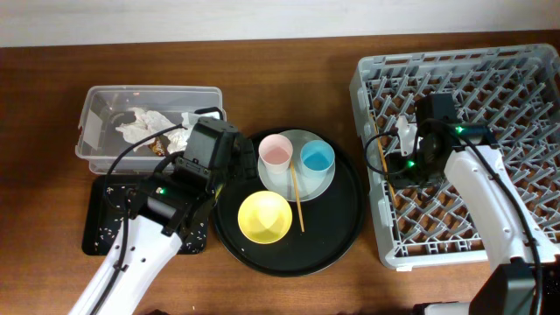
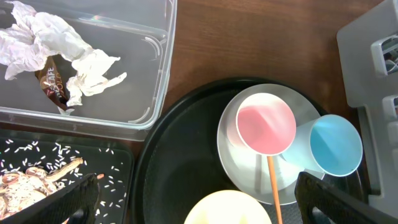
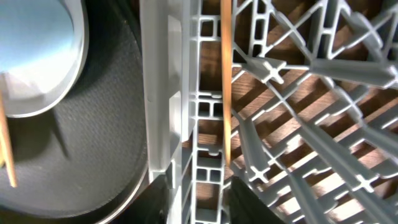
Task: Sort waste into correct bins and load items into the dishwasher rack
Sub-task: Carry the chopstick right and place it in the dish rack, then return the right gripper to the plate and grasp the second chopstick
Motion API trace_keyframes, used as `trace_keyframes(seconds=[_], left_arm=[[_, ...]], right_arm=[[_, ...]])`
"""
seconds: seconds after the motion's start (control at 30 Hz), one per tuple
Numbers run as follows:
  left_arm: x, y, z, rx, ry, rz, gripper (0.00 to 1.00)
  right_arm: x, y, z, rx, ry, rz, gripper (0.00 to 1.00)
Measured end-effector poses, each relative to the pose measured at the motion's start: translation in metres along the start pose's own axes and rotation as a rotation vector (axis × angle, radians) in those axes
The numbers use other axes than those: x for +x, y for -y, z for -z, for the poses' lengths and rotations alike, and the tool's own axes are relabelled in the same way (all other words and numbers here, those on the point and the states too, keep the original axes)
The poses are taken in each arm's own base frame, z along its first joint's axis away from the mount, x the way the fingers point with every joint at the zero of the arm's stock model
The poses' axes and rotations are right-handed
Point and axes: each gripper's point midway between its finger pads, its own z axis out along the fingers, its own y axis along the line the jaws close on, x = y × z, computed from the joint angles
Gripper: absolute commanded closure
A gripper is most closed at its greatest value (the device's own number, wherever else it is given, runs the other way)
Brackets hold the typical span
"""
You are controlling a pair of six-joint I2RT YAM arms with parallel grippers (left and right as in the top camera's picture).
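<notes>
The dishwasher rack [image 1: 525,66] fills the worktop's [image 1: 289,61] right end. At mid-worktop a round black tray [image 1: 346,214] carries the plate [image 1: 317,185], yellow bowl [image 1: 264,217], pink cup [image 1: 275,153], blue cup [image 1: 317,158] and one chopstick [image 1: 297,201].

The clear box [image 1: 105,101], at the rear left, holds tissues [image 1: 144,122]. The shallow black tray [image 1: 101,214] in front of it holds scraps [image 2: 37,180].

The right arm reaches from the near-right corner over the rack's left side. The right gripper [image 3: 202,202] has its jaws partly parted and empty, just above a second chopstick [image 3: 226,93] lying along the rack's left wall.

The left arm slants in from the near edge. The left gripper [image 2: 205,202] has its jaws spread wide above the round tray's left rim.
</notes>
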Motion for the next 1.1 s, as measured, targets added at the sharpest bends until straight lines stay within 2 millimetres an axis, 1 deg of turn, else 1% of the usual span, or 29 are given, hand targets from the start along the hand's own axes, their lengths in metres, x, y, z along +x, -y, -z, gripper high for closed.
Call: trace_keyframes(seconds=[0.07,0.13,0.2,0.27,0.3,0.4,0.5,0.57,0.73,0.83,0.9,0.93,1.03,1.07,1.1], left_arm=[[0.000,0.000,0.000,0.000,0.000,0.000,0.01],[0.000,0.000,0.000,0.000,0.000,0.000,0.01],[0.000,0.000,0.000,0.000,0.000,0.000,0.01],[0.000,0.000,0.000,0.000,-0.001,0.000,0.01],[0.000,0.000,0.000,-0.001,-0.001,0.000,0.01],[0.000,0.000,0.000,-0.001,-0.001,0.000,0.01],[0.001,0.000,0.000,-0.001,-0.002,-0.001,0.01],[0.001,0.000,0.000,-0.001,-0.002,-0.001,0.01],[0.000,0.000,0.000,-0.001,-0.002,-0.001,0.01],[0.001,0.000,0.000,-0.001,-0.002,-0.001,0.01],[0.001,0.000,0.000,-0.001,-0.002,-0.001,0.01],[0.001,0.000,0.000,-0.001,-0.002,-0.001,0.01],[0.001,0.000,0.000,-0.001,-0.002,-0.001,0.01],[0.001,0.000,0.000,-0.001,-0.002,-0.001,0.01],[0.001,0.000,0.000,-0.001,-0.002,-0.001,0.01]], right_arm=[[0.001,-0.001,0.000,-0.005,-0.006,-0.033,0.56],[0.004,-0.006,0.000,-0.035,-0.016,-0.054,0.55],[0.010,-0.021,0.002,-0.121,-0.046,-0.073,0.54],[0.016,-0.038,0.005,-0.219,-0.074,-0.093,0.53],[0.020,-0.056,0.010,-0.323,-0.096,-0.103,0.52],[0.025,-0.081,0.015,-0.420,-0.123,-0.084,0.52],[0.031,-0.115,0.017,-0.481,-0.143,-0.008,0.52],[0.034,-0.131,0.016,-0.480,-0.150,0.024,0.52],[0.043,-0.161,0.006,-0.401,-0.160,0.063,0.52],[0.049,-0.174,0.001,-0.343,-0.151,0.086,0.52],[0.052,-0.180,-0.002,-0.300,-0.141,0.095,0.53],[0.052,-0.184,-0.004,-0.276,-0.125,0.105,0.55],[0.052,-0.198,-0.007,-0.247,-0.080,0.134,0.66],[0.051,-0.205,-0.008,-0.236,-0.052,0.152,0.66],[0.051,-0.208,-0.008,-0.234,-0.045,0.156,0.66]])
